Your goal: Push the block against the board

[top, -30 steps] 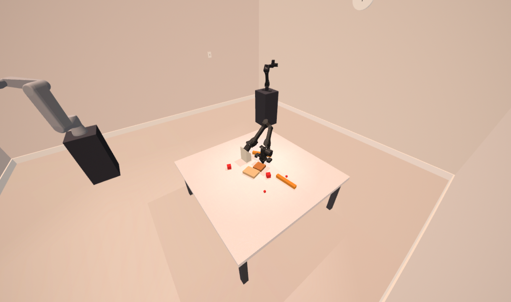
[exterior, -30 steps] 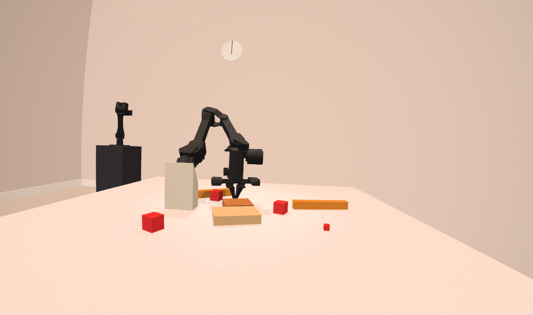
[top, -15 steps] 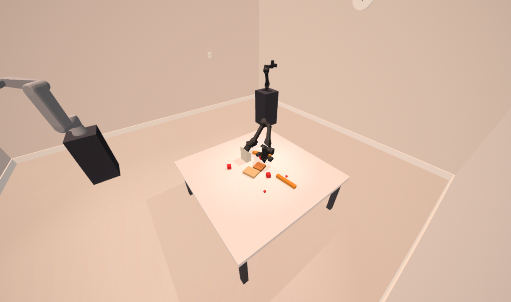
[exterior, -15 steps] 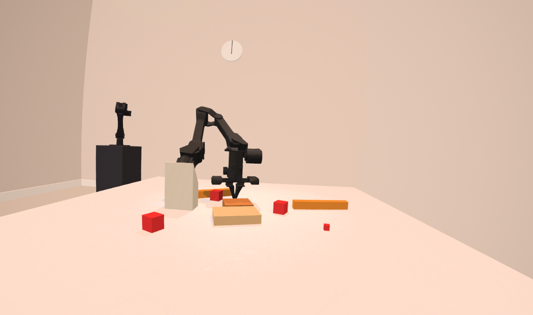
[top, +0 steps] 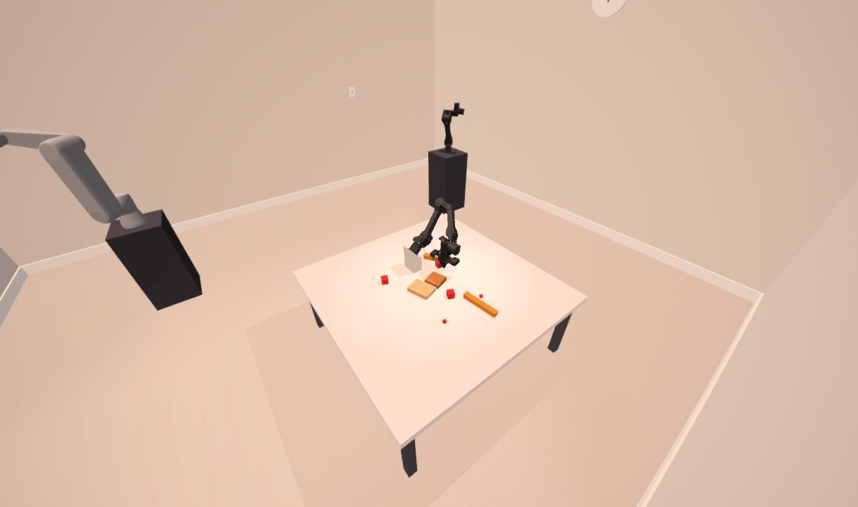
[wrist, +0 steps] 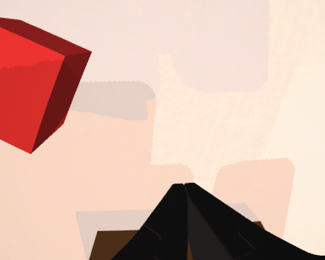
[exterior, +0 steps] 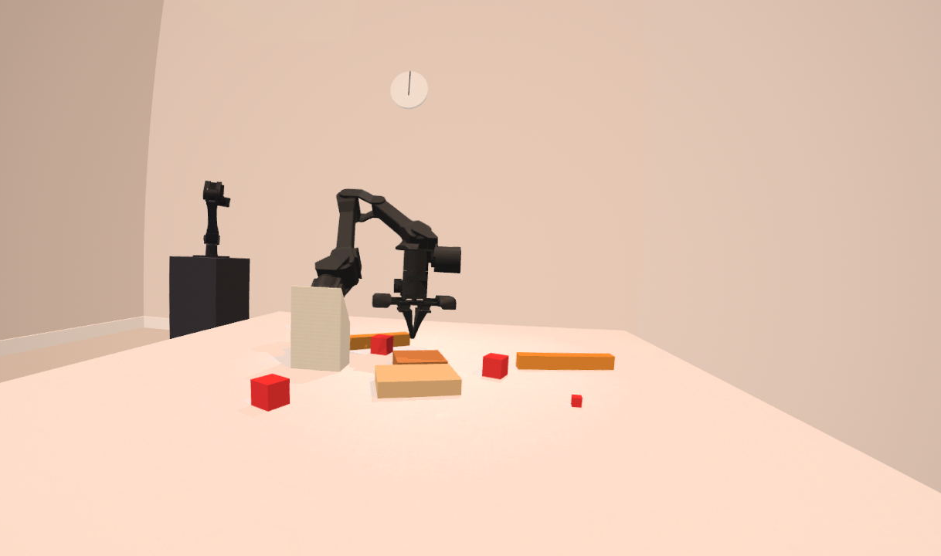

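Observation:
The brown square block (top: pixel 436 278) (exterior: pixel 419 357) lies flat behind the thicker-looking tan board (top: pixel 420 289) (exterior: pixel 418 373), its near side facing the board's far side. They are very close; I cannot tell whether they touch along the whole side. In the exterior view the block's left and right edges both sit inside the board's edges, the left by more. My gripper (top: pixel 445 265) (exterior: pixel 412 337) (wrist: pixel 183 193) is shut and empty, its tips pointing down beyond the block's far side, with a gap showing in the exterior view. Part of the block (wrist: pixel 112 242) shows behind the fingers in the wrist view.
A red cube (top: pixel 438 264) (exterior: pixel 382 344) (wrist: pixel 25 79) and an orange bar (top: pixel 430 257) (exterior: pixel 359 341) are near the gripper. A pale upright block (top: pixel 411 259) (exterior: pixel 318 328) stands left. Another red cube (top: pixel 450 293) (exterior: pixel 494 365) and bar (top: pixel 480 304) (exterior: pixel 564 361) lie right.

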`<state>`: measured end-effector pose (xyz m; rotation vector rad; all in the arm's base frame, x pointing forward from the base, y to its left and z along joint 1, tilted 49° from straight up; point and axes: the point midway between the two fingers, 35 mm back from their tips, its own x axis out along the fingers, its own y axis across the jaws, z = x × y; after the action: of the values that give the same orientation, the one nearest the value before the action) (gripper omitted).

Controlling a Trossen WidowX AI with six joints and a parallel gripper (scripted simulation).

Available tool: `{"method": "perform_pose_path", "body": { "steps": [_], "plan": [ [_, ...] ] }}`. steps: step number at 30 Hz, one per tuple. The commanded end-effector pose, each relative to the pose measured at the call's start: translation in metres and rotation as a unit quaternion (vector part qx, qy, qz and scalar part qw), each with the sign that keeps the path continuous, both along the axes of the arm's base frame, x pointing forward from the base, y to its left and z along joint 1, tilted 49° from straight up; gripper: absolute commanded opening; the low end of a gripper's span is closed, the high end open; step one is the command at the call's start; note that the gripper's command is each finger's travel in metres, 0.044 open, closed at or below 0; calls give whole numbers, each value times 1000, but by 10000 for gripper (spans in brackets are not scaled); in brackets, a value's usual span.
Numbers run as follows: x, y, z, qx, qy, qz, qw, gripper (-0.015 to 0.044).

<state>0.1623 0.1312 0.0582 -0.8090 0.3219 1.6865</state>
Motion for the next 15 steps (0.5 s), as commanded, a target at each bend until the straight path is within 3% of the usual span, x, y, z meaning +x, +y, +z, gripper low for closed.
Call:
{"method": "perform_pose_path", "body": {
  "steps": [1, 11, 15],
  "plan": [
    [2, -10, 15, 7, -6, 0, 1000, 0],
    [9, -27, -5, 6, -6, 0, 1000, 0],
    [9, -6, -25, 3, -7, 0, 1000, 0]
  ]
}}
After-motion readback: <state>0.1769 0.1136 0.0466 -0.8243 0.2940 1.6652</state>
